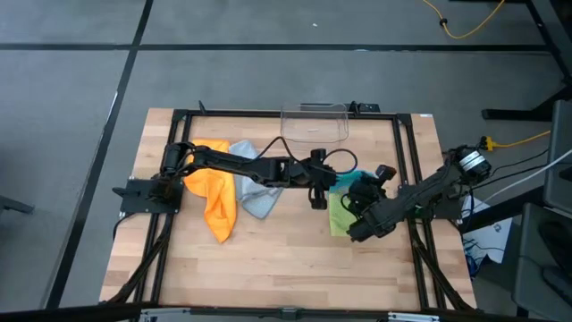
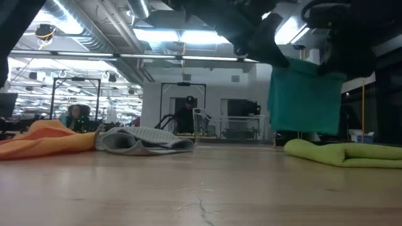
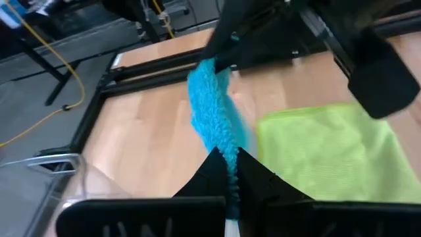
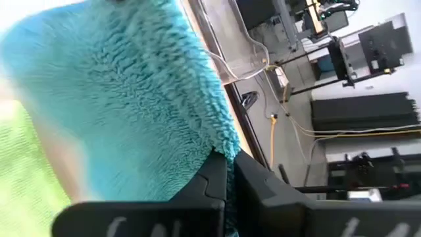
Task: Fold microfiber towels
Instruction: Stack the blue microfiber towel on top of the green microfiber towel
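Both grippers hold the teal towel (image 2: pixel 304 100) up between them over the table's right middle; it also shows in the high view (image 1: pixel 343 182). My left gripper (image 1: pixel 319 190) is shut on one end and my right gripper (image 1: pixel 357 199) on the other. The lime green towel (image 1: pixel 339 217) lies flat on the table under them. The orange towel (image 1: pixel 215 191) and the light grey towel (image 1: pixel 256 195) lie crumpled at the left, under the left arm. My left gripper pinches the teal towel's upper edge (image 3: pixel 228 155) between its two shut fingers. The edge runs from there across to the other gripper (image 3: pixel 220 52). The towel hangs below, clear of the table. One layer or several, I cannot tell. My right gripper pinches a top corner of the teal towel (image 4: pixel 222 143) between its two shut fingers. The cloth spreads away from the fingers and hangs down, its lower edge (image 2: pixel 306 130) clear of the table and of the green towel.
A clear plastic bin (image 1: pixel 314 122) stands at the table's far edge, behind the grippers. Black frame rails (image 1: pixel 407 152) run along the table's sides. Bare wood lies toward the near edge (image 1: pixel 286 259).
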Robot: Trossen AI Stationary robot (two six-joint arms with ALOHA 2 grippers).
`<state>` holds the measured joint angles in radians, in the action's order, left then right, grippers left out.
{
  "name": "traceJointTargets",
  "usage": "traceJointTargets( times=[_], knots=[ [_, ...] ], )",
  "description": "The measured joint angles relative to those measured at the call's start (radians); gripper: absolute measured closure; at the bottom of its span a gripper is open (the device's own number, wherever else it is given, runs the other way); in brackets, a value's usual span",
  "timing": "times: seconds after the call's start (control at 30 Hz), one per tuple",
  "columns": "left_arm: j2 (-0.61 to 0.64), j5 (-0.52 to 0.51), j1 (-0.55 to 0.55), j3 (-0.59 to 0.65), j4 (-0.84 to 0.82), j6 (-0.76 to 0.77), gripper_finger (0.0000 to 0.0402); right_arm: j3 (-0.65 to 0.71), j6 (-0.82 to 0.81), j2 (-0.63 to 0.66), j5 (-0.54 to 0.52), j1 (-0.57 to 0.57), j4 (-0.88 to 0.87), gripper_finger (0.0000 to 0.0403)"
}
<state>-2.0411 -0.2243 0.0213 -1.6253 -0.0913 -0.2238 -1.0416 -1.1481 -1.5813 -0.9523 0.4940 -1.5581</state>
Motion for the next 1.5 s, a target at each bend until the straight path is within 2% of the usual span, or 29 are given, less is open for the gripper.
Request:
traceJointTargets(
  times=[0.2, 0.5, 0.9, 1.5],
  knots=[
    [0.001, 0.087, -0.032, 0.0, 0.034, 0.004, 0.0401, -0.009, 0.029, 0.03, -0.003, -0.001, -0.014, 0.0397],
    [-0.029, 0.103, -0.035, 0.001, 0.108, 0.003, 0.0401, 0.037, 0.027, 0.029, 0.02, -0.007, -0.009, 0.0397],
    [-0.058, 0.087, -0.016, 0.001, 0.095, 0.008, 0.0401, 0.047, 0.031, 0.029, 0.114, 0.009, 0.066, 0.0397],
    [-0.071, 0.083, 0.092, 0.003, 0.068, 0.04, 0.0401, 0.046, 0.033, 0.03, 0.323, 0.152, 0.266, 0.0397]
  ],
)
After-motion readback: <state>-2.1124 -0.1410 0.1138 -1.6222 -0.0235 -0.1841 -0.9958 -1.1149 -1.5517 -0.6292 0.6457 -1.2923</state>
